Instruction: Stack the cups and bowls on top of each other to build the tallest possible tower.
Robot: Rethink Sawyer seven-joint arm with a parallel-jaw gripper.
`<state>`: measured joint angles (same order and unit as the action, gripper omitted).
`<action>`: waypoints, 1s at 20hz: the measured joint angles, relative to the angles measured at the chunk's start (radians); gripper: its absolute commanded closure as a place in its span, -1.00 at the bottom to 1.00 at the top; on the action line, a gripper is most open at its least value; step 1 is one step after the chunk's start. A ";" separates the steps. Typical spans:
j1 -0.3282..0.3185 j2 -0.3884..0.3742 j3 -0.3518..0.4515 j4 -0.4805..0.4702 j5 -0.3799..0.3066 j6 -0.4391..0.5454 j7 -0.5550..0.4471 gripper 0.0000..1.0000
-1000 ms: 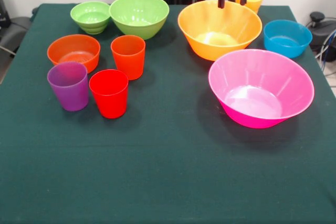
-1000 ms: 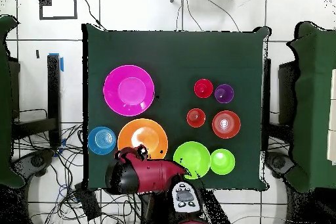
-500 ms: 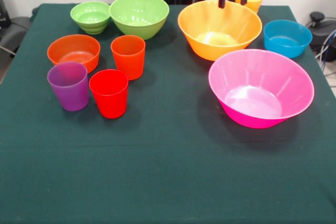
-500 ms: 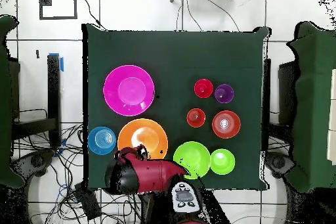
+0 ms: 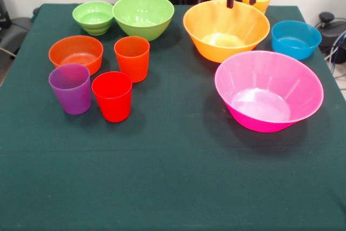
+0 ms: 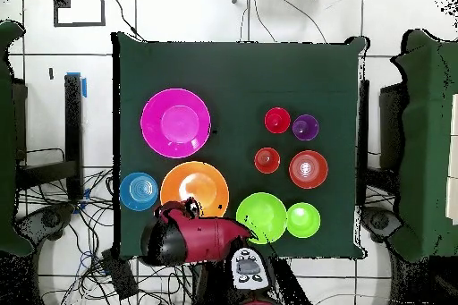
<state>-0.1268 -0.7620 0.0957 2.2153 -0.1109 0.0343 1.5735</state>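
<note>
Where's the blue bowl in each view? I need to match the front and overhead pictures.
Front view: the blue bowl sits at the right, toward the far edge, right of the yellow-orange bowl.
Overhead view: the blue bowl is at the lower left, left of the yellow-orange bowl.
Shared landmark: the pink bowl, next to both in either view.
</note>
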 measured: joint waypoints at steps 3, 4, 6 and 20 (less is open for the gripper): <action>0.014 0.000 -0.002 0.000 0.000 0.000 0.001 -1.00; 0.025 0.000 -0.003 0.000 0.000 0.000 0.002 -1.00; 0.032 0.000 -0.003 0.000 0.000 0.000 0.002 -1.00; 0.054 0.000 -0.007 0.000 0.000 -0.009 0.003 -1.00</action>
<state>-0.0724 -0.7617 0.0884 2.2153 -0.1109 0.0258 1.5768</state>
